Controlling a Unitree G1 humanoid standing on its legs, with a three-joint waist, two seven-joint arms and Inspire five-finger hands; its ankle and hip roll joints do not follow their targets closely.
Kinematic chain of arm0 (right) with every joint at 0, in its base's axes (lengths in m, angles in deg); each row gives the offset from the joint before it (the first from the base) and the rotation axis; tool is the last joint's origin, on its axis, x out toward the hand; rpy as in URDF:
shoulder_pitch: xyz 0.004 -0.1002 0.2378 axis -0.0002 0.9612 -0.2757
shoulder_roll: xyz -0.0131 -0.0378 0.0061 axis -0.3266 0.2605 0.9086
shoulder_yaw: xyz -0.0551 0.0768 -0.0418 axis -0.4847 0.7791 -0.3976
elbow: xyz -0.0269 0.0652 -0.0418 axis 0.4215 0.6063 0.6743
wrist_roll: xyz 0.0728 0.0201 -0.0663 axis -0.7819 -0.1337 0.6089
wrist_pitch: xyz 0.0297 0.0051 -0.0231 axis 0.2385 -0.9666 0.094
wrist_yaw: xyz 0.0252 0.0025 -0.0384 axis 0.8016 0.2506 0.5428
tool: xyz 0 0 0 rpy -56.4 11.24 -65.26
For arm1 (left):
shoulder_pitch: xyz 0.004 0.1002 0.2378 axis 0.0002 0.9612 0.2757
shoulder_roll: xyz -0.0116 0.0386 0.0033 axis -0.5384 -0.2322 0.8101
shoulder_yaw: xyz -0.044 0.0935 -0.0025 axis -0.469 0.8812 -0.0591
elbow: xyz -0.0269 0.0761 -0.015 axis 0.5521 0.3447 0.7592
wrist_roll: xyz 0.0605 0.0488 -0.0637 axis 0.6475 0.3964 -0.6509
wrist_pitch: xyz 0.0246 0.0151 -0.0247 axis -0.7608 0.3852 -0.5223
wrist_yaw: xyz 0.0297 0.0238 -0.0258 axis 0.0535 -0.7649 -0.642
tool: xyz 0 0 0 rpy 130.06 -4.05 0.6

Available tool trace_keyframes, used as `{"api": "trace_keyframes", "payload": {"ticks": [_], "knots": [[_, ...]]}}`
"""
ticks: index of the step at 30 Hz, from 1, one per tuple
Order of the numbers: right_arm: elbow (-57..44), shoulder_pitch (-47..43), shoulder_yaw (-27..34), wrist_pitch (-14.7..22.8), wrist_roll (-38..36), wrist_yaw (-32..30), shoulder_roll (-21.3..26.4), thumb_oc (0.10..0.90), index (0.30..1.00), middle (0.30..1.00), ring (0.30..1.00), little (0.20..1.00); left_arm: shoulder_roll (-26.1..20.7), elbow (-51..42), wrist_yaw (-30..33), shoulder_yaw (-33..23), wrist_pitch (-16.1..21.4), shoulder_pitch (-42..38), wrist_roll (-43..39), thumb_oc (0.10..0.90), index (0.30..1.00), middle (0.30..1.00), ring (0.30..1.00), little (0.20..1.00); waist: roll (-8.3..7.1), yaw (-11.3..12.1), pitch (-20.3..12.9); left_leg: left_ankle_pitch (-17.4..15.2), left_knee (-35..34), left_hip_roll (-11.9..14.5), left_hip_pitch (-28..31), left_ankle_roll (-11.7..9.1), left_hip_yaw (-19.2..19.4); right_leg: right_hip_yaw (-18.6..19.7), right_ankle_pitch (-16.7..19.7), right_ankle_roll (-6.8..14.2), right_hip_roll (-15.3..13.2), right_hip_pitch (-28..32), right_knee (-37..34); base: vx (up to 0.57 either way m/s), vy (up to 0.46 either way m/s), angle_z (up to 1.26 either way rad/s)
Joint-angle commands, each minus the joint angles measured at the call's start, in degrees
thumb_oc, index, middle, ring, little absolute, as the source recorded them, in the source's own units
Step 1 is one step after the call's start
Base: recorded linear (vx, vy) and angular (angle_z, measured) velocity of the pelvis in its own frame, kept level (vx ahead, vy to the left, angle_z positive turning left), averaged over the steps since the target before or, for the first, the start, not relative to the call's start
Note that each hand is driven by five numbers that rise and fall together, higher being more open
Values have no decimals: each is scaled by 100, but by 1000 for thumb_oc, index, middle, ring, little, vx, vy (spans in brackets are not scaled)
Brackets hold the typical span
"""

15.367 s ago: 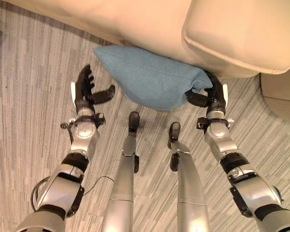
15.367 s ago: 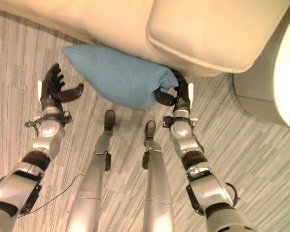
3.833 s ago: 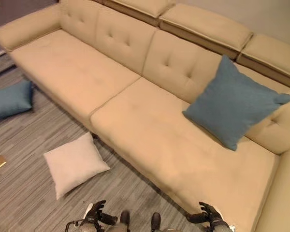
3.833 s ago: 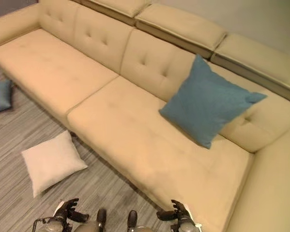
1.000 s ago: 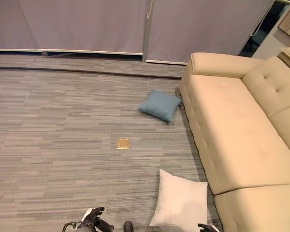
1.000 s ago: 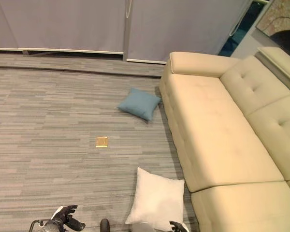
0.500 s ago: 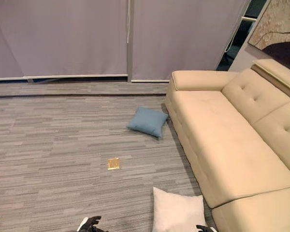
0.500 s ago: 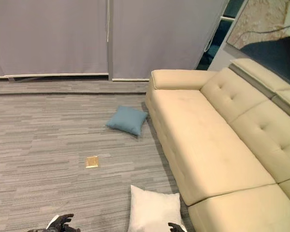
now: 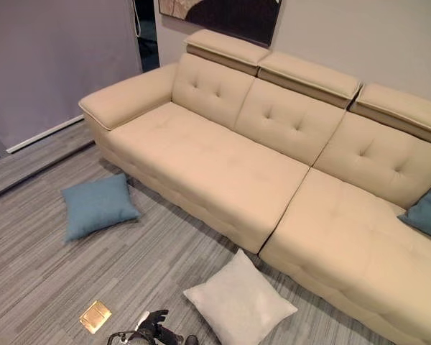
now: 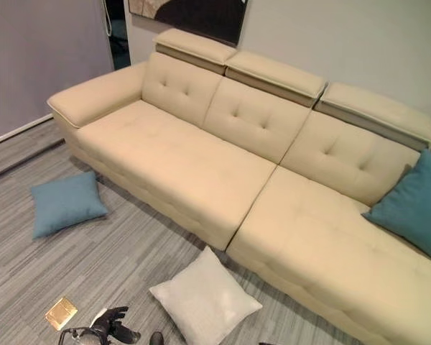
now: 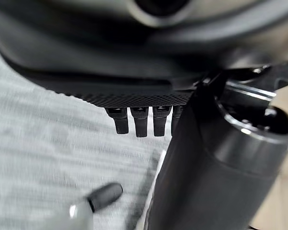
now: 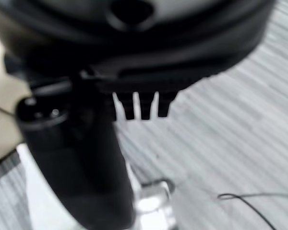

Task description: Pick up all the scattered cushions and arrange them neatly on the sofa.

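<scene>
While one blue cushion (image 10: 415,206) leans on the sofa (image 10: 201,172), another lies on the floor.

The floor (image 9: 29,287) in front of me is grey carpet with fine stripes in lighter and darker tones. A small square brass-coloured plate (image 9: 95,316) lies flat in it, near the lower edge of my view; I think it is a floor socket cover, but I cannot see it well enough. On my left stands a plain grey wall or screen (image 9: 50,57), with a pale skirting strip (image 9: 43,133) along its foot. A dark doorway (image 9: 145,32) opens beside it. Higher up, on the light wall (image 10: 345,36), hangs a dark picture (image 9: 223,13), its top cut off.
</scene>
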Motion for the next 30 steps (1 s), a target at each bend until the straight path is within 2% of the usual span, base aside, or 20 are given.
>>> {"api": "trace_keyframes", "payload": {"ticks": [1,2,3,4,5,7,8,9,14,16,18,21,22,25,26,27,28,29,30], "knots": [[-76,-503,89,236,38,-119,298,800,900,900,900,900,-309,-276,34,-102,191,49,45,800,900,900,900,900,-123,324,57,-688,401,451,-226,-447,-15,-1123,622,47,-271,283,-225,4,77,-80],[-53,-487,63,247,111,-140,311,800,900,900,900,900,-317,-281,45,-106,190,88,25,800,900,900,900,900,-92,407,59,-725,378,485,-155,-443,90,-1795,474,-34,-413,298,-262,-8,72,-60],[-43,-469,46,257,146,-144,319,800,900,900,900,900,-319,-287,30,-134,178,132,23,800,900,900,900,900,-74,456,40,-732,328,485,-88,-436,167,-2207,404,-74,-454,337,-301,-16,107,-36],[-41,-469,16,258,180,-148,326,800,900,900,900,900,-322,-283,20,-143,176,163,13,800,900,900,900,900,-74,481,33,-737,306,473,-12,-428,253,-2407,381,-115,-377,332,-280,-64,113,-43],[-36,-493,-13,273,227,-157,352,800,900,900,900,900,-330,-270,15,-179,188,217,7,800,900,900,900,900,-93,541,-6,-743,237,434,83,-439,474,-2768,348,-120,-259,362,-371,-77,79,-61],[-53,-511,-51,273,299,-189,372,800,900,900,900,900,-311,-257,9,-237,186,294,-10,800,900,900,900,900,-96,678,-21,-738,146,450,171,-486,721,-3512,268,-166,-415,513,-600,-59,-26,-147],[-77,-557,-76,299,294,-201,383,800,900,900,900,900,-310,-231,0,-223,175,288,52,800,900,900,900,900,-117,603,-6,-744,201,406,189,-478,761,-3158,253,-162,-212,531,-764,-20,-98,-134],[-70,-541,-72,292,286,-195,386,800,900,900,900,900,-296,-228,-14,-242,180,303,79,800,900,900,900,900,-130,572,-20,-766,228,395,194,-490,797,-3013,278,-176,-160,558,-878,-8,-101,-52],[-84,-522,-60,280,263,-246,500,800,900,900,900,900,-244,-299,-30,-179,198,224,43,800,900,900,900,900,-124,522,100,-871,846,444,-24,-612,836,-2890,345,-299,-151,667,-1089,-38,-43,15],[-64,-553,-60,272,231,-244,557,800,900,900,900,900,-185,-335,-20,-110,223,149,-44,800,900,900,900,900,-108,555,214,-888,1230,406,-223,-713,527,-2772,326,-370,-150,689,-1062,-72,34,1],[-38,-557,-60,264,220,-264,575,800,900,900,900,900,-143,-343,-2,-85,209,131,-119,800,900,900,900,900,-93,563,185,-925,1146,365,-275,-731,199,-2674,336,-368,-146,661,-1060,-7,74,-33],[-20,-529,-50,266,218,-276,601,800,900,900,900,900,-106,-326,12,-18,199,111,-157,800,900,900,900,900,-96,578,154,-779,969,539,-374,-798,-139,-2490,348,-333,-185,673,-1032,71,133,-45],[-4,-516,-50,256,239,-299,624,800,900,900,900,900,-59,-308,34,30,207,87,-177,800,900,900,900,900,-75,610,170,-662,864,658,-434,-871,-555,-2321,347,-301,-188,670,-1027,71,182,-56],[9,-503,-45,236,246,-291,650,800,900,900,900,900,-11,-320,45,74,220,54,-228,800,900,900,900,900,-6,654,177,-558,727,675,-441,-947,-1146,-1995,388,-231,-213,677,-1080,68,182,-64],[8,-502,-44,235,246,-291,651,800,900,900,900,900,-10,-319,45,74,221,53,-228,800,900,900,900,900,-5,655,180,-559,728,674,-439,-947,-1146,-1995,387,-231,-213,680,-1081,94,226,-74],[14,-484,5,228,206,-261,636,800,900,900,900,900,13,-287,10,87,207,43,-177,800,900,900,900,900,62,605,130,-593,421,713,-238,-942,-1179,-1837,427,-174,-231,665,-1145,45,355,-93],[-21,-534,34,213,154,-264,600,800,900,900,900,900,7,-287,-4,140,211,-9,-91,800,900,900,900,900,83,542,159,-610,438,689,-231,-911,-1010,-1713,539,-82,-362,503,-1155,45,356,-81],[-22,-534,35,212,154,-264,600,800,900,900,900,900,7,-286,-4,140,212,-11,-91,800,900,900,900,900,82,551,157,-615,443,690,-235,-910,-1001,-1703,540,-81,-361,496,-1152,-114,394,-71],[-91,-639,24,216,112,-286,564,800,900,900,900,900,-16,-289,9,184,219,-82,-43,800,900,900,900,900,67,531,231,-674,474,586,-323,-819,-848,-1494,734,34,-474,242,-1200,-163,277,-54]]}}
